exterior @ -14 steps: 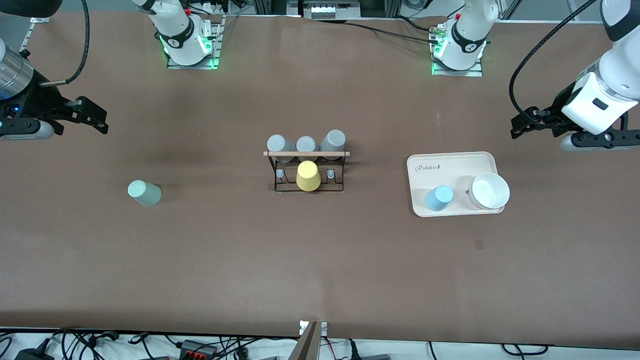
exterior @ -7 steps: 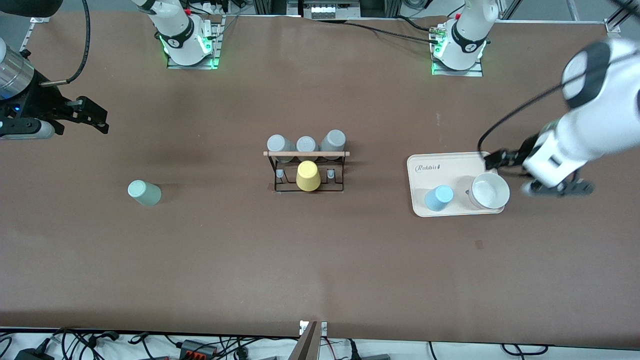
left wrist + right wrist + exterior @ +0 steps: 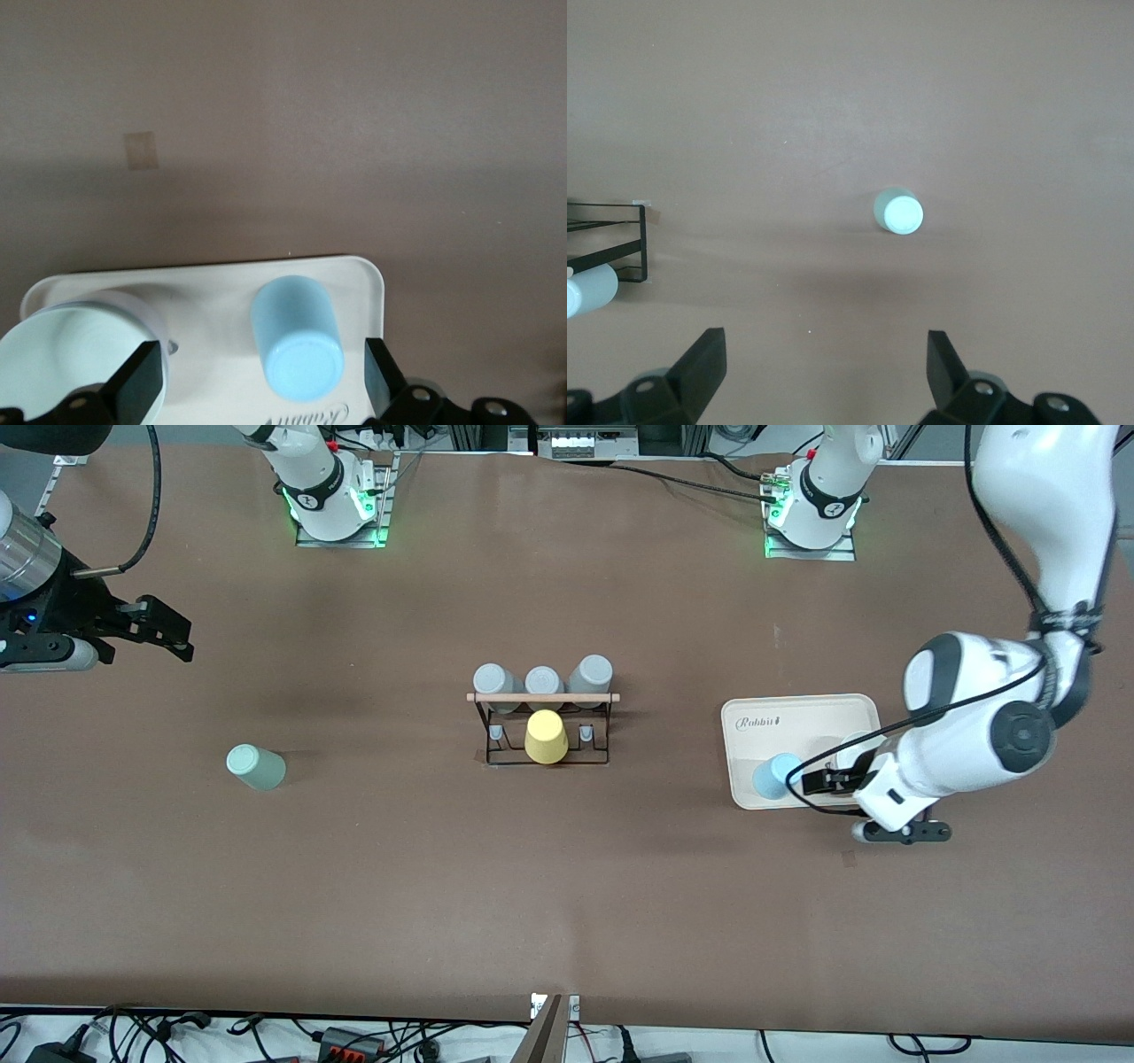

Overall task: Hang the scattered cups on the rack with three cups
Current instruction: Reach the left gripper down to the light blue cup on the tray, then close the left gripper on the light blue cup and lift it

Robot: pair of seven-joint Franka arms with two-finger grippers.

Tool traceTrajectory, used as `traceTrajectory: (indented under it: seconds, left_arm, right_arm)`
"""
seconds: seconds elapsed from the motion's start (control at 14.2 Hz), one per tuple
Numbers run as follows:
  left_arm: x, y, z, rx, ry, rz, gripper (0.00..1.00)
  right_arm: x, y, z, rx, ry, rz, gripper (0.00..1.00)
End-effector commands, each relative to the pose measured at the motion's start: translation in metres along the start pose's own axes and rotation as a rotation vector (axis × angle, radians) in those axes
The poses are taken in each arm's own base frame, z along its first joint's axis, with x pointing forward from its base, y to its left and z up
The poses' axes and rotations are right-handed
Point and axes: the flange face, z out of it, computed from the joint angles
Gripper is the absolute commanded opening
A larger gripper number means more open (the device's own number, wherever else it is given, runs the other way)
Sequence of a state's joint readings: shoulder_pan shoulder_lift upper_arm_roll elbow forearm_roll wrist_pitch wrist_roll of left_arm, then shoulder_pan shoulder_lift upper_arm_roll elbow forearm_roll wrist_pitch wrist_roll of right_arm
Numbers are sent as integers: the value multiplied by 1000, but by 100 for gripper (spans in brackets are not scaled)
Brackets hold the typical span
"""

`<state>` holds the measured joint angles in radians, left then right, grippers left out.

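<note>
Blue cup point(image 3: 777, 776) upside-down on tray point(image 3: 802, 710); left gripper point(image 3: 259, 385), right gripper point(image 3: 824, 367) fingers spread.

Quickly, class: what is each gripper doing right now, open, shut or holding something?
Left gripper: open, empty, over the cream tray beside the light blue cup.
Right gripper: open, empty, waiting at its end of the table.

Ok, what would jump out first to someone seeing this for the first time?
The left claw, open, hangs over the cream tray with the light blue cup on it. At the table's middle, the rack holds three grey cups and a yellow cup. The sage-green cup stands alone toward the right arm's end.
</note>
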<state>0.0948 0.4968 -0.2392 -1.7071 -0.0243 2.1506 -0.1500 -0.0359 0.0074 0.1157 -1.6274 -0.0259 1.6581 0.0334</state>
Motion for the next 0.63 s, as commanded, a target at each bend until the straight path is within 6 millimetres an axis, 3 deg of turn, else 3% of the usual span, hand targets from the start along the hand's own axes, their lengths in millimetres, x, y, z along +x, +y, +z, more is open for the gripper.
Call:
traceTrajectory:
  seconds: [0.0, 0.56]
  left_arm:
    - [-17, 6, 20, -5, 26, 11, 100]
    - [-40, 23, 70, -9, 55, 16, 100]
  right_arm:
    - [1, -3, -5, 5, -6, -8, 100]
    - [0, -3, -5, 5, -6, -5, 100]
